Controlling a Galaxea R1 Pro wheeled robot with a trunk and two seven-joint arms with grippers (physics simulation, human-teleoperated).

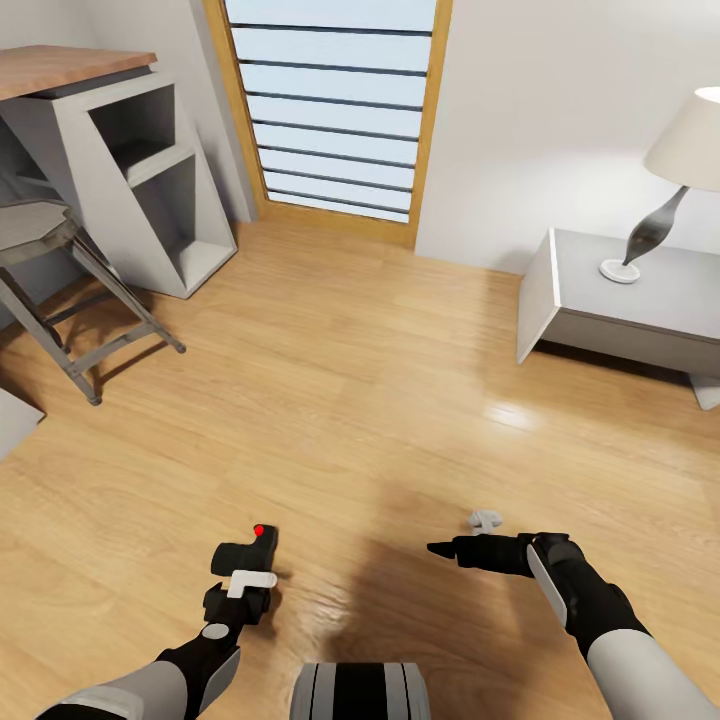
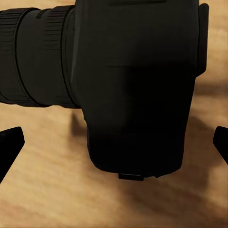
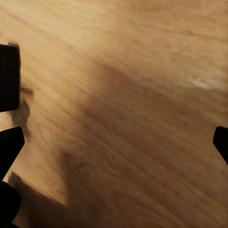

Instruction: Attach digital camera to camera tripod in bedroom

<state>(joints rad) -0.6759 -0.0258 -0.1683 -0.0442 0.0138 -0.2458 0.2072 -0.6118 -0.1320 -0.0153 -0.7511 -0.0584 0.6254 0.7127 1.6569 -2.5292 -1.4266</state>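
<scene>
Head view: digital camera (image 1: 249,553), black with red top button, between left gripper's open fingers above wood floor (image 1: 380,380); left wrist view adds ribbed lens barrel on digital camera (image 2: 137,85); right gripper (image 1: 443,549) state indeterminate.

Tall wood-framed window (image 1: 335,105) with horizontal bars, wood-topped white desk (image 1: 120,150), grey folding chair (image 1: 55,270) beside it, low grey nightstand (image 1: 620,300) bearing cream-shaded lamp (image 1: 665,170)

Lamp (image 1: 688,150) shade cut by edge; digital camera (image 2: 137,85) top cropped.
</scene>
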